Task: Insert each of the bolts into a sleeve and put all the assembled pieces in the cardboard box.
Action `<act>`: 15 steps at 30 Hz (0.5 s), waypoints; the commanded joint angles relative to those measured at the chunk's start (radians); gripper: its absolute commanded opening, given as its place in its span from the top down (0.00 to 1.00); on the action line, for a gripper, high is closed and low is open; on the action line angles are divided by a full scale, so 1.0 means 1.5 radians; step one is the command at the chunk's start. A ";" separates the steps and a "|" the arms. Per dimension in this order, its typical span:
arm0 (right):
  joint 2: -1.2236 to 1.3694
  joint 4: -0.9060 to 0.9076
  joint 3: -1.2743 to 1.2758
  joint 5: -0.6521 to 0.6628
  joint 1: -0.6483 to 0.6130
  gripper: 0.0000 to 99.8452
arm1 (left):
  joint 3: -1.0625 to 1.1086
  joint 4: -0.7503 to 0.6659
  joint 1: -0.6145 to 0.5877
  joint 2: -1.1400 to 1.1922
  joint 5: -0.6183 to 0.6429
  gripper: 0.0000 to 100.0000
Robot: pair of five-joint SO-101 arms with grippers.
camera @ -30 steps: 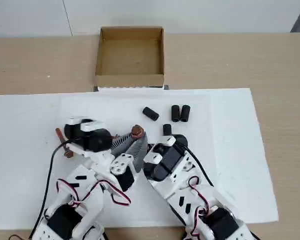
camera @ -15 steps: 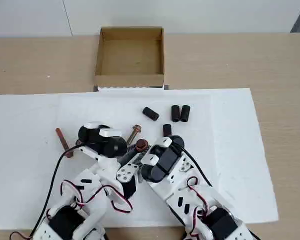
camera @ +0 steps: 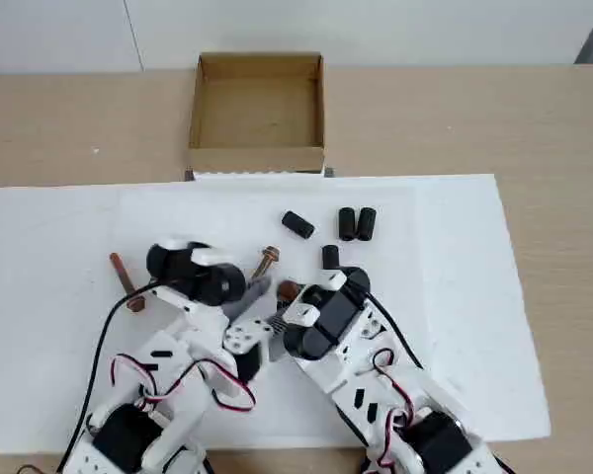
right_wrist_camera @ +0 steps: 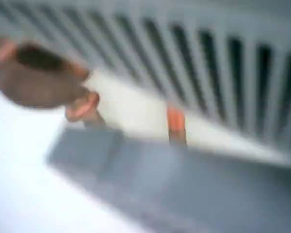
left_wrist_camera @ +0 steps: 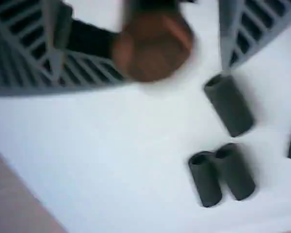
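Step in hand, as I judge it: mating the bolt (camera: 288, 290) with a sleeve, just below centre of the high view, between the two arms. The left gripper (camera: 262, 302) stands wide, and the bolt head sits between its fingers (left_wrist_camera: 242, 29) with a gap on one side. For the right gripper (camera: 298, 301) I cannot tell the state.

To do it well: line up the axes first, then push slowly.

Hidden: the bolt shank, and whether any sleeve is on it.

The loose sleeves (camera: 347, 222) lie right of centre. The cardboard box (camera: 259, 158) is at top centre.

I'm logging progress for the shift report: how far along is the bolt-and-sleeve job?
Done: nothing, the cardboard box holds no pieces. In hand: one bolt sits where the two arms meet; whether it is sleeved is unclear. Left: three bolts and four sleeves lie loose on the paper, then boxing.
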 commanded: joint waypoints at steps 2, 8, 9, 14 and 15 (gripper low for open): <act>-0.009 -0.016 -0.027 0.002 0.001 1.00 | -0.049 0.005 -0.033 -0.003 -0.019 0.79; -0.009 -0.016 -0.020 0.001 0.004 1.00 | -0.078 0.006 -0.045 -0.005 -0.017 0.79; -0.009 -0.015 -0.020 0.000 0.008 1.00 | -0.087 0.005 -0.057 -0.005 -0.017 0.79; -0.009 -0.012 -0.016 -0.081 0.086 1.00 | -0.107 0.004 -0.148 -0.005 -0.039 0.92; -0.009 -0.002 -0.016 -0.093 0.101 1.00 | -0.105 0.006 -0.170 -0.005 -0.058 0.97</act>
